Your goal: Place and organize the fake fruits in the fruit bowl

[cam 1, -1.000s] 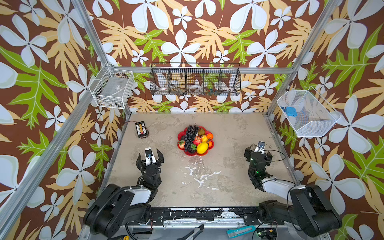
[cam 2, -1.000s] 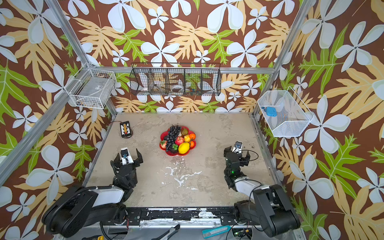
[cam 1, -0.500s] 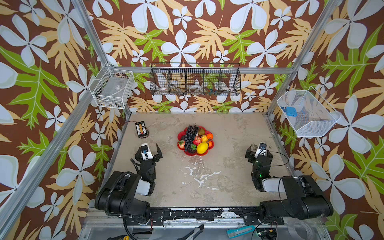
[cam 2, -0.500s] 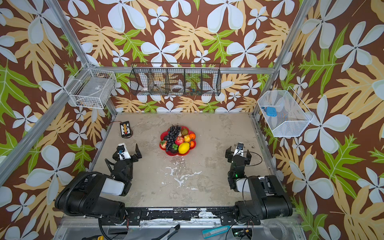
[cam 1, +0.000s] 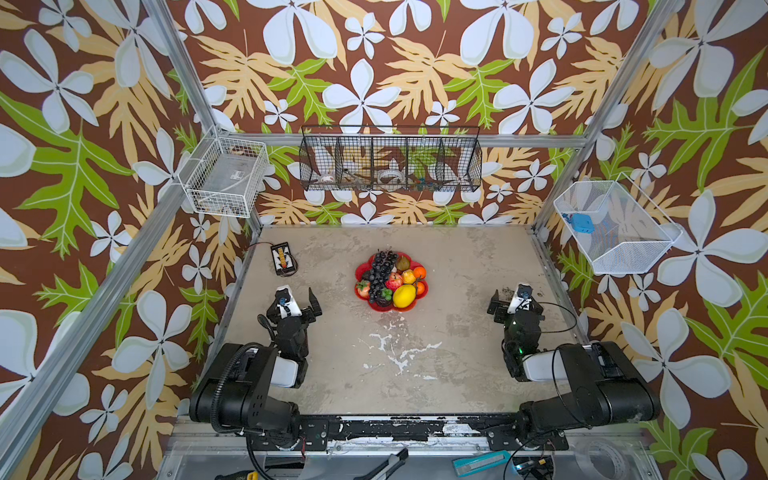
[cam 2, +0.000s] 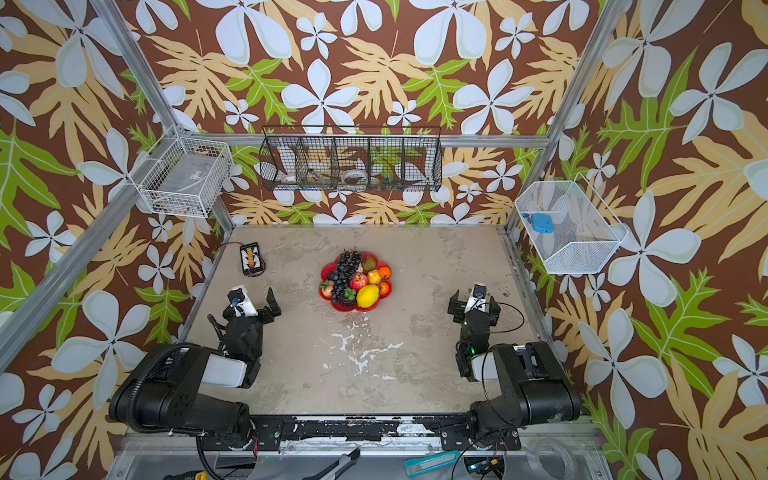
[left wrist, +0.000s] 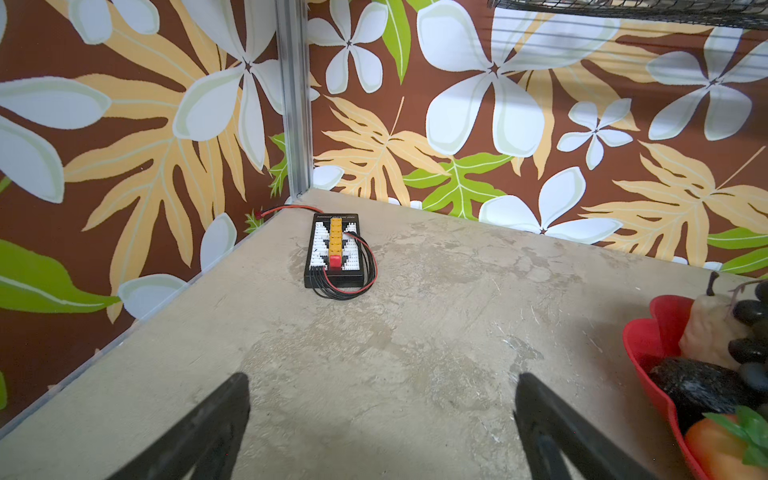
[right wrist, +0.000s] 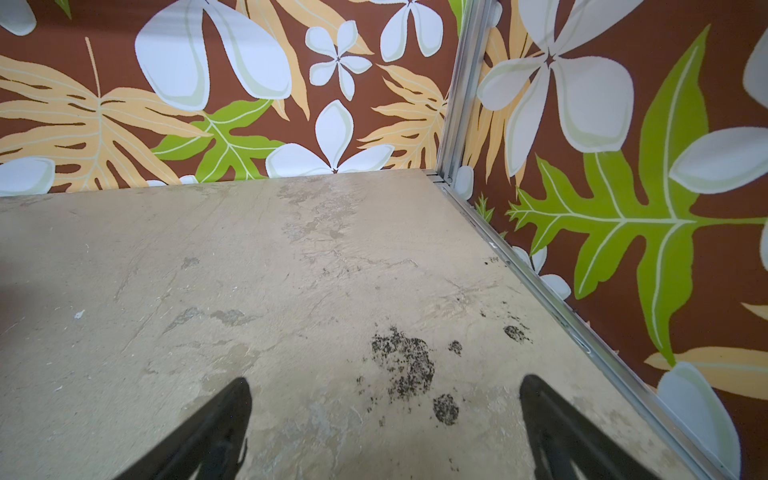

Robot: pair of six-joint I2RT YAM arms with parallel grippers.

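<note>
You had the left gripper (left wrist: 382, 378) spread wide and empty over bare table (cam 1: 457, 353), off to the left of the fruit bowl (cam 1: 374, 306) and short of touching it. The right gripper (right wrist: 384, 380) was likewise apart and holding nothing, well clear of the bowl near the table's right edge. The bowl sat mid-table toward the back, and every fruit I could find lay heaped in it: the grape bunch (cam 1: 380, 268) along the left, the apple (cam 1: 393, 281) in the middle, the lemon (cam 1: 404, 296) at the near rim and a leafy orange-red fruit at the left rim. Two oranges (cam 1: 419, 272) were on the right, with the pear (left wrist: 706, 328) and an avocado (left wrist: 698, 386) tucked under the grapes. I judged these to be light, hard, glossy shells that would slip or roll under a pinch. If you had needed to tidy, the lemon wanted gripping across its narrow waist and the grapes across the knobbly middle. The shallow dish looked light enough to skid if nudged.
</note>
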